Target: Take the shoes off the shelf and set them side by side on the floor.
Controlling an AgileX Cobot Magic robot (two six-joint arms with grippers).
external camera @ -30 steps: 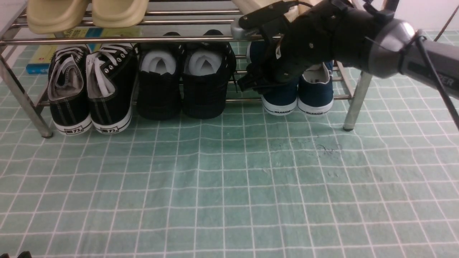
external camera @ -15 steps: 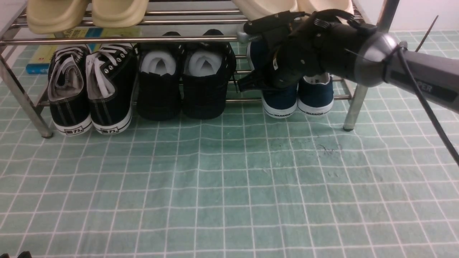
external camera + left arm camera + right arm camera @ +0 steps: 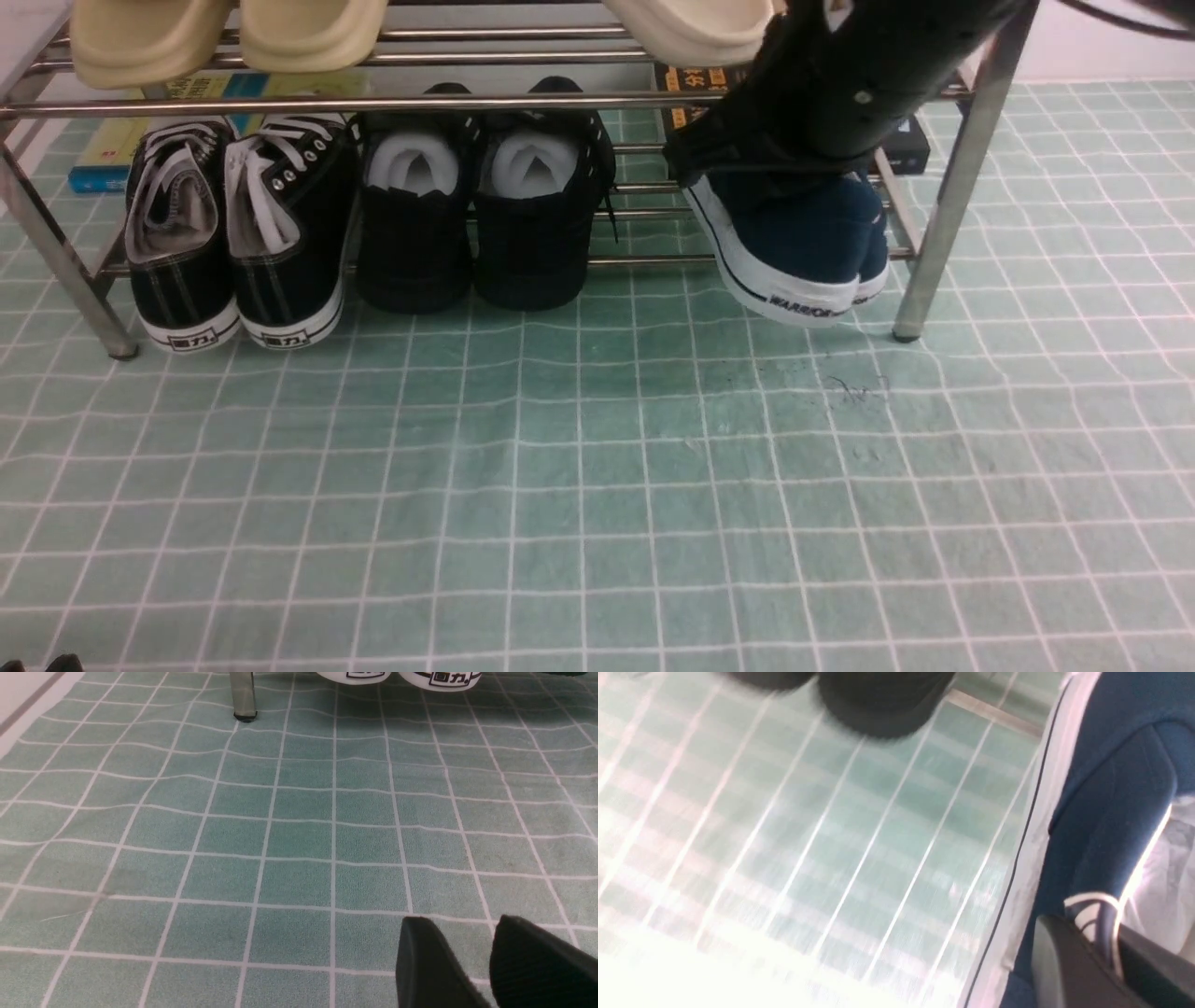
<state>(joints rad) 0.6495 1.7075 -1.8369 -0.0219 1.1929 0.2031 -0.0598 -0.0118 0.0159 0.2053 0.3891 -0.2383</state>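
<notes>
Of two navy-blue shoes [image 3: 803,243] with white soles, one hangs tilted and the other rests at the right end of the chrome shelf [image 3: 941,233]. Their heels stick out past the lower front rail, above the mint-green checked floor [image 3: 597,485]. The farther shoe [image 3: 876,257] is mostly hidden behind the nearer one. My right gripper [image 3: 747,163] reaches down from above; in the right wrist view the right gripper [image 3: 1106,952] is shut on a white-trimmed blue collar [image 3: 1099,914], with paper stuffing [image 3: 1167,896] beside it. My left gripper [image 3: 460,933] hovers low over the floor, open, with nothing between its fingers.
Black lace-up sneakers [image 3: 233,233] and all-black shoes [image 3: 476,224] fill the rest of the lower tier. Beige slippers [image 3: 224,37] lie on the upper tier, with books [image 3: 112,149] behind the rack. A rack leg [image 3: 244,700] stands ahead of the left gripper.
The right gripper has shut on one navy shoe's collar and swung upward. That shoe has tipped up and slid forward off the lower rails; both shoes stood flat on them before.
</notes>
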